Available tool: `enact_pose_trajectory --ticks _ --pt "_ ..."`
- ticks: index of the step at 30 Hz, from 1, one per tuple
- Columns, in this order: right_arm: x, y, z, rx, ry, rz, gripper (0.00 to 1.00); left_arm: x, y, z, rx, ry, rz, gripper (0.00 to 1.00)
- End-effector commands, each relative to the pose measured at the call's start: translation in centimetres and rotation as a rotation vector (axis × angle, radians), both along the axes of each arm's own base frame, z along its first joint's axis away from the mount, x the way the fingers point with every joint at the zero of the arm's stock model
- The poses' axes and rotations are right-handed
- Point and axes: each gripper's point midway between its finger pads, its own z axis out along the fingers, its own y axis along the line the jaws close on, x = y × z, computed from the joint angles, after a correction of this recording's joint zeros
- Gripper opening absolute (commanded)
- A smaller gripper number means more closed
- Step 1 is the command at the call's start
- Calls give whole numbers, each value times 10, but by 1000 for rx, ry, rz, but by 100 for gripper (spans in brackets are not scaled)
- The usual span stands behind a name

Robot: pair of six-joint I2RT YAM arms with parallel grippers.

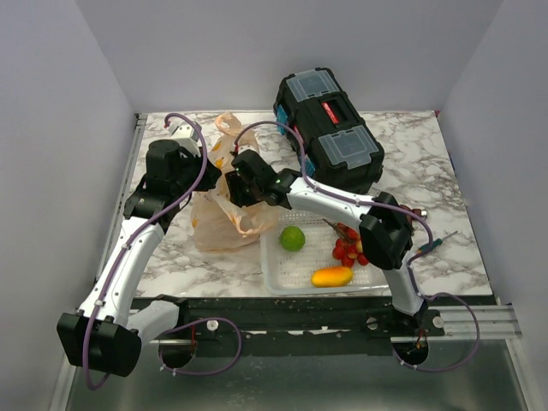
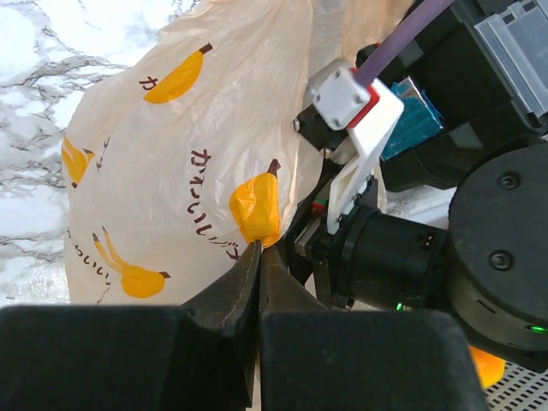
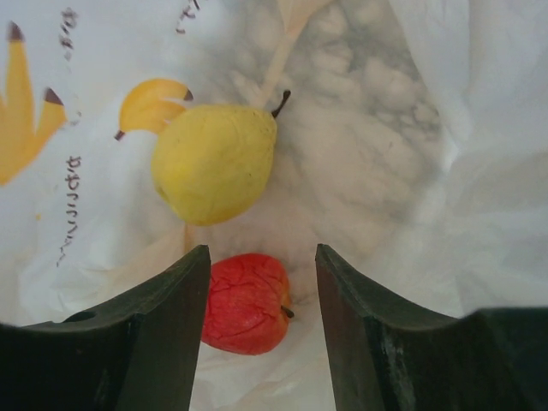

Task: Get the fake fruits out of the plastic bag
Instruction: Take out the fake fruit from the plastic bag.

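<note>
The peach-tan plastic bag [image 1: 221, 218] with banana prints lies left of centre; it also fills the left wrist view [image 2: 163, 171]. My left gripper [image 2: 259, 248] is shut on a fold of the bag. My right gripper [image 3: 261, 257] is open inside the bag. A red round fruit [image 3: 248, 304] lies between its fingers, against the left one. A yellow pear [image 3: 214, 163] lies just beyond. In the top view the right gripper [image 1: 233, 181] sits at the bag's mouth. The bunch of red berries [image 1: 347, 248] lies in the basket.
A white mesh basket [image 1: 274, 272] at the front centre holds a green ball [image 1: 293, 238] and an orange oblong fruit [image 1: 332, 276]. A black toolbox [image 1: 330, 128] stands at the back right. A screwdriver [image 1: 437, 244] lies at the right.
</note>
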Motion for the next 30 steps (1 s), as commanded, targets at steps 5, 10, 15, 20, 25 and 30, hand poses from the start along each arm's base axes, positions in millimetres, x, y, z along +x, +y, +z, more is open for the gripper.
enact_pose_trajectory --ticks 5,10,15,20,25,30 --pt "-31 -11 -31 -72 66 124 69 -1 -1 19 -22 -50 -11 0" --pt "-43 -15 -48 -117 74 150 76 0 0 18 -20 -49 -7 0" --pt "-52 -13 -50 -128 66 179 86 0 -1 18 -21 -47 -10 0" --pt "-57 -5 -51 -117 67 217 89 0 0 17 -18 -46 -7 0" --pt "-70 7 -51 -77 96 294 90 0 0 18 -18 -48 -6 0" --pt "-87 24 -23 54 84 401 92 1 0 18 -18 -48 -6 0"
